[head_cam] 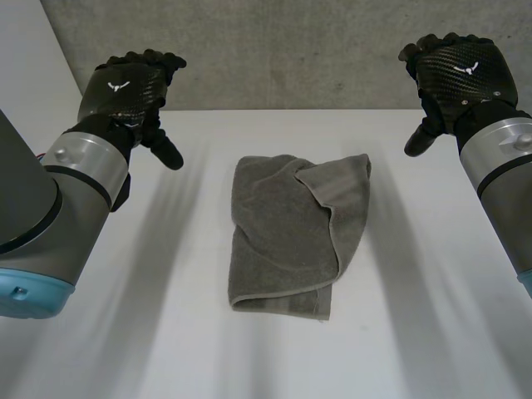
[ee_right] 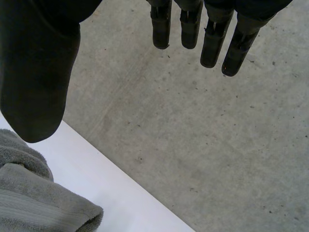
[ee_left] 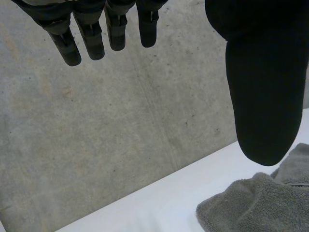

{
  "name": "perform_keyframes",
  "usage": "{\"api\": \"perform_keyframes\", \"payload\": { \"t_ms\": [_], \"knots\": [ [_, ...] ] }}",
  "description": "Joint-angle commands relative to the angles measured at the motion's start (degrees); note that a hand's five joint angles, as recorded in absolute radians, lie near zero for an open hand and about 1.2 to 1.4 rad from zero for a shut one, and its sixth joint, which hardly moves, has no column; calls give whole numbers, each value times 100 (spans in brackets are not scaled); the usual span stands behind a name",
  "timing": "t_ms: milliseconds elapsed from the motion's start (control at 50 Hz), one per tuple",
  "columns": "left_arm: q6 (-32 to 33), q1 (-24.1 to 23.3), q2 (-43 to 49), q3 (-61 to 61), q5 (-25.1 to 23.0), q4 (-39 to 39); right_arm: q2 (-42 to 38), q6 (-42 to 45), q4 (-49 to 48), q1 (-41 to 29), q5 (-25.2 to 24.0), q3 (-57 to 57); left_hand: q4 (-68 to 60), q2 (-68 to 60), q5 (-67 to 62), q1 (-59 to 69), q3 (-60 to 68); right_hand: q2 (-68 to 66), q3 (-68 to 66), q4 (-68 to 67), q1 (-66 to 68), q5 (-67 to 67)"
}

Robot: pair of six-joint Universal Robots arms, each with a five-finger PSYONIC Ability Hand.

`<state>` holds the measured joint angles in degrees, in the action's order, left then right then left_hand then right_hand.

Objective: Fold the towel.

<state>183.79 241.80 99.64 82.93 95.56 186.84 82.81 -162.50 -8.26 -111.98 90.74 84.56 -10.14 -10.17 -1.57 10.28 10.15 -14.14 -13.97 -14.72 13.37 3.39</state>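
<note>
Two hands hung off the towel, both raised above the white table [head_cam: 166, 332]: your left hand [head_cam: 125, 91] sat in the upper left of the head view and your right hand [head_cam: 461, 75] in the upper right. The grey towel [head_cam: 291, 241] lay at the centre of that frame, roughly folded, with one flap turned over along its right side. In each wrist view you saw the fingers [ee_left: 91, 43] straight, spread apart from the thumb and holding nothing, with a towel edge near the thumb tip.

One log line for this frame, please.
towel: loosely folded on table | left hand: open, raised, empty | right hand: open, raised, empty
</note>
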Motion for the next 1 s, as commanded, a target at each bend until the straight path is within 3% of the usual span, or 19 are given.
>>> {"api": "perform_keyframes", "payload": {
  "t_ms": [20, 100, 140, 160, 180, 200, 240, 340, 460, 580, 680, 840, 960, 1000],
  "knots": [
    [-1, -1, -41, 13, -3, 10, -107, 43, 27, 159, -108, -19, -125, -122, 19, 111, 124, 414, 397, 472, -337, -339],
    [-18, -18, -50, 118, -11, -25, -248, 316, 141, 186, -478, -72, -243, -240, -99, 229, 242, 414, 397, 472, -337, -339],
    [-36, -36, -50, 206, -20, -69, -431, 1085, 482, 186, -1099, -115, -260, -257, -116, 246, 259, 414, 397, 472, -337, -339],
    [-79, -71, -50, 354, -29, -130, -432, 1089, 484, 186, -1102, -116, -260, -257, -116, 246, 259, 414, 397, 472, -337, -339],
    [-193, -106, -50, 538, -46, -165, -511, 1568, 666, 194, -1415, -98, -260, -257, -116, 246, 259, 414, 397, 472, -337, -339],
    [-194, -106, -50, 540, -47, -166, -511, 1573, 668, 194, -1418, -98, -260, -257, -116, 246, 259, 414, 397, 472, -337, -339],
    [-561, -142, -6, 916, -73, -157, -651, 2631, 939, 194, -1847, -2, -244, -240, -100, 229, 242, 414, 397, 472, -337, -339],
    [-1098, -124, 90, 1356, -91, 62, -792, 3881, 1081, 160, -2252, 393, -210, -207, -66, 196, 209, 414, 397, 472, -337, -339],
    [-1231, -238, 706, 1560, -91, 467, -1467, 4323, 714, 115, -2350, 535, -243, -240, -99, 229, 242, 414, 397, 472, -337, -339],
    [-1205, -651, 1286, 1542, -64, 775, -2102, 4412, 132, 89, -2271, 447, -328, -324, -184, 313, 326, 388, 372, 447, -312, -314],
    [-1187, -835, 1769, 1525, -55, 880, -2768, 5191, -535, 80, -2280, 131, -881, -877, -737, 866, 879, 188, 171, 247, -111, -113],
    [-1178, -1143, 2182, 1428, -29, 1073, -3376, 6134, -632, 80, -2359, -414, -1471, -1468, -1327, 1457, 1469, -300, -317, -242, 377, 375],
    [-1178, -1144, 2314, 1349, -20, 1232, -3561, 6152, -641, 89, -2376, -643, -1976, -1973, -1832, 1962, 1975, -806, -822, -747, 882, 881],
    [-1178, -1152, 2402, 1287, -20, 1267, -3727, 6169, -641, 89, -2376, -765, -2127, -2123, -1983, 2112, 2125, -1592, -1609, -1534, 1669, 1667]
  ]
}}
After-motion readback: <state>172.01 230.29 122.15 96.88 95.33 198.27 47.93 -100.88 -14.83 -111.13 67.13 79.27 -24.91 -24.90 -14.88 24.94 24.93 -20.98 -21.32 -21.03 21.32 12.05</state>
